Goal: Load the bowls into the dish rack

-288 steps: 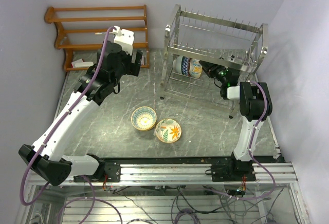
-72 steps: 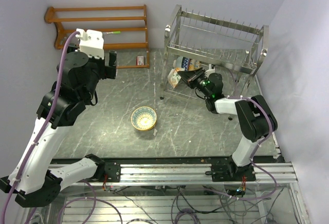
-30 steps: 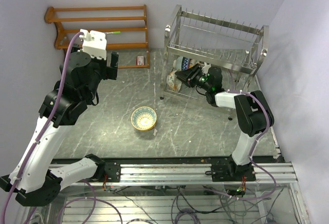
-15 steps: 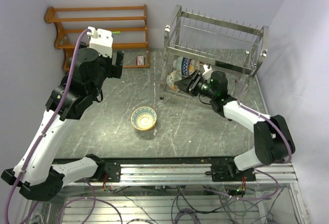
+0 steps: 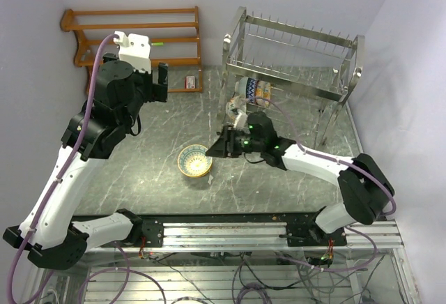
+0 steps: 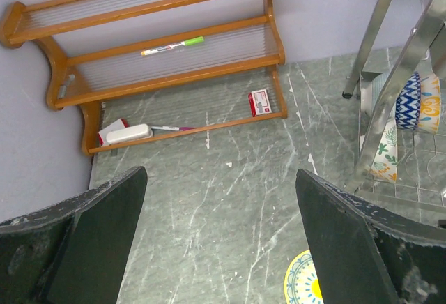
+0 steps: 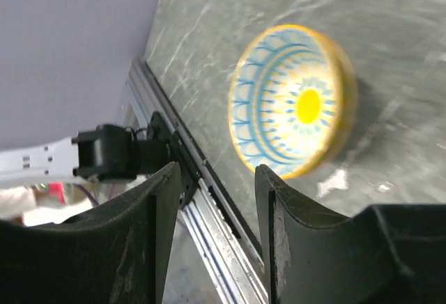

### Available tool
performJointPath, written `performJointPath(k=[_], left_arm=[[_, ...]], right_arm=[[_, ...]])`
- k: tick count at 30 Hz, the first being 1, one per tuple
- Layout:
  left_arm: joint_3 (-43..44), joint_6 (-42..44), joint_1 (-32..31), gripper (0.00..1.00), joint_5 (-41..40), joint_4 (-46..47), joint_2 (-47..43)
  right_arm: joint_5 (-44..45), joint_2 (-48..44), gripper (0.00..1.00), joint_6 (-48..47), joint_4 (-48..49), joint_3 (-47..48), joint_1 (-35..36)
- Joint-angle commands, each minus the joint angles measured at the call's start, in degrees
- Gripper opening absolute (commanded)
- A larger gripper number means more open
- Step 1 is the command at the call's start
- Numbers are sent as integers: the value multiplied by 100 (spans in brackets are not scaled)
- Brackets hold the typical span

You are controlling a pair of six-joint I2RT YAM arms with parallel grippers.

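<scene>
A yellow-teal bowl (image 5: 194, 160) sits upright on the table; it also shows in the right wrist view (image 7: 293, 102) and at the bottom edge of the left wrist view (image 6: 301, 286). My right gripper (image 5: 217, 148) is open and empty, low beside the bowl's right side, jaws pointing at it (image 7: 216, 171). The silver dish rack (image 5: 289, 74) holds two bowls on edge in its lower tier: a blue-orange bowl (image 5: 252, 89) (image 6: 417, 102) and a leaf-patterned bowl (image 5: 235, 114) (image 6: 383, 154). My left gripper (image 5: 157, 84) is open and empty, raised high over the table's left (image 6: 219, 248).
A brown wooden slatted shelf (image 5: 132, 39) stands at the back left, with a green pen (image 6: 172, 44), a small red box (image 6: 258, 102) and a white object (image 6: 125, 134) on it. The rack's legs (image 6: 373, 32) stand close to the right gripper's arm.
My right gripper has come out of the rack's lower tier empty, leaving the leaf bowl there, and swung left and down to the yellow-teal bowl. The left arm shifted slightly.
</scene>
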Motion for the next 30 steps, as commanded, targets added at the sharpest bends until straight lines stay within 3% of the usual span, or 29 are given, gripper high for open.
performJointPath(k=[1, 11, 19, 30], left_arm=[[197, -177, -42, 99, -15, -57, -136], [283, -521, -41, 99, -518, -464, -505], [299, -515, -42, 99, -757, -646, -740], [175, -370, -42, 99, -852, -701, -917]], right_arm=[[399, 40, 47, -1689, -1477, 1123, 813], [1202, 1313, 50, -3424, -3499, 2890, 1908], [1856, 2364, 57, -3604, -4069, 3770, 2321], [2532, 3022, 58, -3860, -4157, 4143, 2466]])
